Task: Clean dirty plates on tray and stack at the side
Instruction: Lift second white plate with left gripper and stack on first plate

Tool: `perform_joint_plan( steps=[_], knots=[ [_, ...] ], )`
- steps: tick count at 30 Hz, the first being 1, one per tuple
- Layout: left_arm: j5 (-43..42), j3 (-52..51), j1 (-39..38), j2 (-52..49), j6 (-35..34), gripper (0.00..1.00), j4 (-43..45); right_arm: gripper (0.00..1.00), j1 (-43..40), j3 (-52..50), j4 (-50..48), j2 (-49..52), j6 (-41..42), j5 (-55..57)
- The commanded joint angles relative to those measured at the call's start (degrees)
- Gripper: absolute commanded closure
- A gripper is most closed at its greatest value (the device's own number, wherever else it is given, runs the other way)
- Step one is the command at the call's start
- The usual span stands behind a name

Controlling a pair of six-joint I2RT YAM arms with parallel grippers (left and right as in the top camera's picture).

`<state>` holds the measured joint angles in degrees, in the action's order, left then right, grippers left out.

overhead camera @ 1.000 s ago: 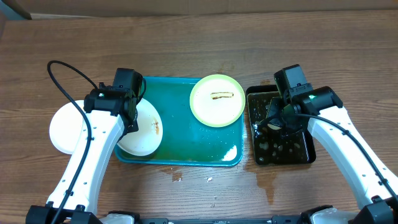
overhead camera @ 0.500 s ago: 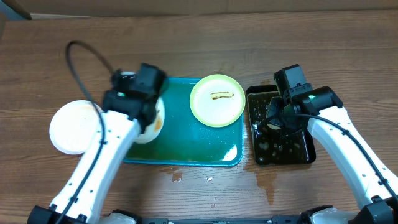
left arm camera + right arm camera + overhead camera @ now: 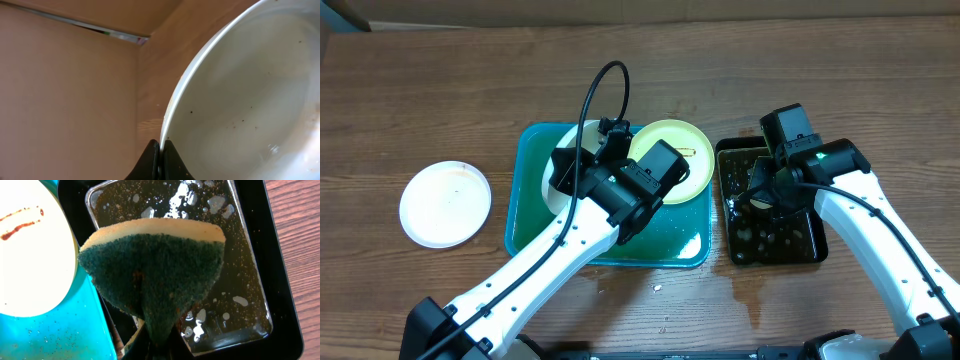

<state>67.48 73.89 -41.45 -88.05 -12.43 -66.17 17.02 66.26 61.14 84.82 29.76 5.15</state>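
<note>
The left gripper (image 3: pixel 160 150) pinches the rim of a white plate (image 3: pixel 240 100) over the tray's (image 3: pixel 525 225) left half. The right gripper (image 3: pixel 152 335) clamps a sponge (image 3: pixel 155 265) above the black water tray (image 3: pixel 282 280). A yellow-green plate (image 3: pixel 695 150) lies at the tray's back right corner, and a second white plate (image 3: pixel 445 203) sits off its left edge.

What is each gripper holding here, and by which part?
Left gripper pinches the white plate by its rim; right gripper pinches the sponge by its narrow end.
</note>
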Motion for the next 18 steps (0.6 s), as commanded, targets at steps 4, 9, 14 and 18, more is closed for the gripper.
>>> perform_joint_plan(
  steps=[4, 9, 14, 18],
  knots=[
    [4.9, 1.3, -0.1, 0.0, 0.5, 0.96, 0.0, 0.96, 0.0, -0.3, -0.1, 0.1, -0.2, 0.8],
    [0.3, 1.3, 2.7, 0.0, -4.0, 0.96, -1.4, 0.96, 0.0, -0.3, 0.4, 0.1, -0.3, 0.8],
    [-10.9, 1.3, 13.4, 0.1, -10.7, 0.96, -4.9, 0.96, 0.0, -0.3, 0.7, 0.1, -0.3, 0.8],
    [-24.2, 1.9, 25.8, 0.8, -13.9, 0.96, -6.0, 0.96, 0.0, -0.3, 0.7, 0.1, -0.3, 0.8]
  ],
)
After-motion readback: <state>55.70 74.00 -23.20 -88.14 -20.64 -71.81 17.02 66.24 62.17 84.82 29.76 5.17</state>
